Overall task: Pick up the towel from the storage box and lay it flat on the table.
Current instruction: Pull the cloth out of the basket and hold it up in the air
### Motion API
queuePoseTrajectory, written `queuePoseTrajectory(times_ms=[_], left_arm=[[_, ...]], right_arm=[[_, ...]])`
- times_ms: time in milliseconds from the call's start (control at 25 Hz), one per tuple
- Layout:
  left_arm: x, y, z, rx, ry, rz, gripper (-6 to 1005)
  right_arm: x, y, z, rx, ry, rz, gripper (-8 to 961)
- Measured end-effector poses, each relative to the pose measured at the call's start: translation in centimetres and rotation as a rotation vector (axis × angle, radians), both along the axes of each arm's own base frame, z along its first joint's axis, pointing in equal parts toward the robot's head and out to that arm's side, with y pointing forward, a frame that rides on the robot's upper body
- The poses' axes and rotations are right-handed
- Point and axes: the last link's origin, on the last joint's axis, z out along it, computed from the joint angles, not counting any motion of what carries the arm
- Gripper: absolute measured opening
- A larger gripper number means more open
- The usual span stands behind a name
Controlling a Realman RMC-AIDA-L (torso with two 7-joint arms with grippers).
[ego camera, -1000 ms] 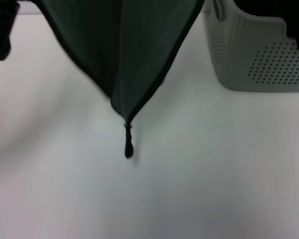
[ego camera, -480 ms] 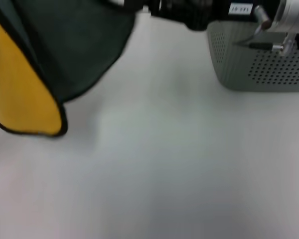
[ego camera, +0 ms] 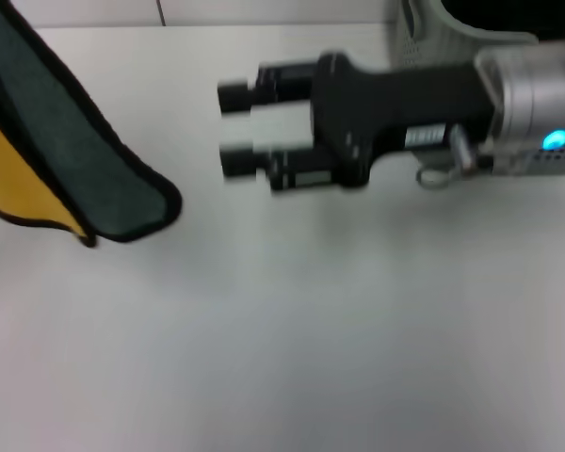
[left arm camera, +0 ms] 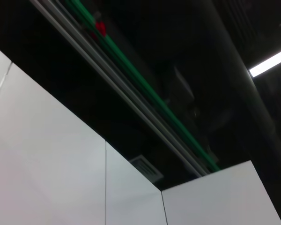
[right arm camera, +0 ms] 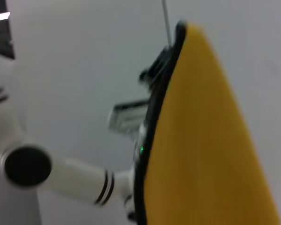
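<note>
The towel (ego camera: pixel 71 160) hangs at the far left of the head view, dark green-grey side facing me, with a strip of its yellow side along the left edge and black binding. Its lower corner hovers just over the table (ego camera: pixel 311 330). In the right wrist view the towel's yellow side (right arm camera: pixel 201 140) fills much of the right half, and a dark part of my left gripper (right arm camera: pixel 153 74) meets its black edge, with the white left arm (right arm camera: pixel 61 176) behind. My right gripper (ego camera: pixel 234 127) points left over the table's middle, open, empty and apart from the towel. The storage box (ego camera: pixel 424 38) stands at the back right.
The right arm's black and silver wrist (ego camera: pixel 508 104) reaches across in front of the box. A wall edge runs along the table's far side. The left wrist view shows only ceiling beams and white panels.
The towel has swung from the middle to the far left, turning its yellow side partly into view. My right gripper has come down into the head view, empty.
</note>
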Motion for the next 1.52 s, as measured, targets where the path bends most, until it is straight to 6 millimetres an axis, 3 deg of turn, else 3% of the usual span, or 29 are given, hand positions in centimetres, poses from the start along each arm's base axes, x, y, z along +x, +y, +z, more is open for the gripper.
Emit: queuePoseTrajectory(times_ms=[280, 520, 840, 1040, 1280, 1520], left_arm=[[-0.1, 0.0, 0.2, 0.011, -0.01, 0.003, 17], [0.1, 0.0, -0.2, 0.009, -0.01, 0.003, 16], [0.2, 0.2, -0.4, 0.032, 0.005, 0.008, 14], [0.0, 0.1, -0.6, 0.039, 0.008, 0.017, 14], [0.0, 0.0, -0.7, 0.031, 0.015, 0.018, 15], [0.0, 0.1, -1.0, 0.021, 0.013, 0.02, 14]], right_arm=[[1.6, -2.8, -1.9, 0.027, 0.022, 0.097, 663], [1.5, -4.2, -2.0, 0.058, 0.074, 0.135, 646], [-1.1, -4.2, -5.0, 0.125, 0.054, 0.194, 566], [-2.2, -5.5, -6.6, 0.212, 0.116, 0.232, 524], [-2.0, -6.2, -6.9, 0.305, 0.122, 0.206, 526], [-1.8, -6.2, -6.8, 0.306, 0.127, 0.196, 454]])
